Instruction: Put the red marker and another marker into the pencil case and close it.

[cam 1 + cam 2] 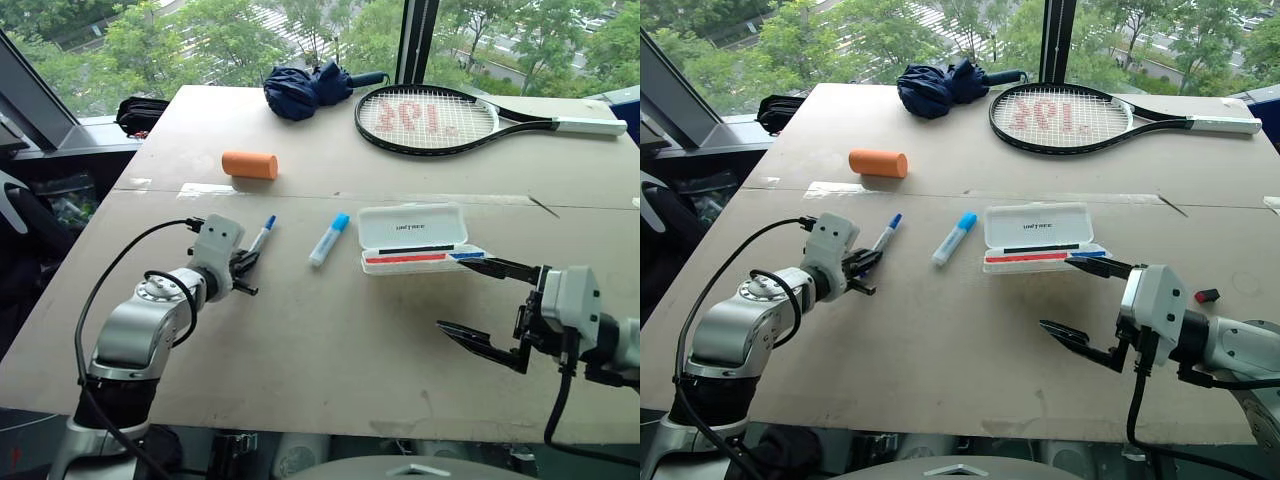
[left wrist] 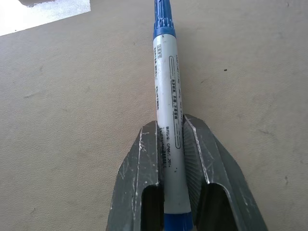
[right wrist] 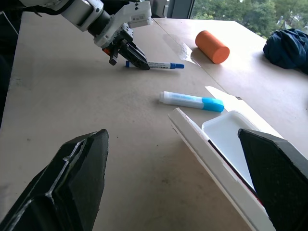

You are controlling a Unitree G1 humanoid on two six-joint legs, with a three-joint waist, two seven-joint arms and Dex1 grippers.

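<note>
Left gripper [image 1: 246,266] clamps the blue marker [image 2: 169,120] on the table [image 1: 330,330].
Right gripper [image 1: 478,300] gapes wide beside the open pencil case [image 1: 412,227].

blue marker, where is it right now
On the table's left side, clamped in the left gripper, left of the light-blue capped pen and below the orange cylinder.

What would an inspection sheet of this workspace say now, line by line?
Surface: beige table, taped seam across.
Job's things: white pencil case open, red marker inside; blue-capped marker on the table.
Clutter: light-blue-capped pen, orange cylinder, folded umbrella, racket.
Grippers: left gripper shut on the blue-capped marker; right gripper open beside the case.
Cables: black cable looping along the left arm.
Surroundings: windows, trees outside.
</note>
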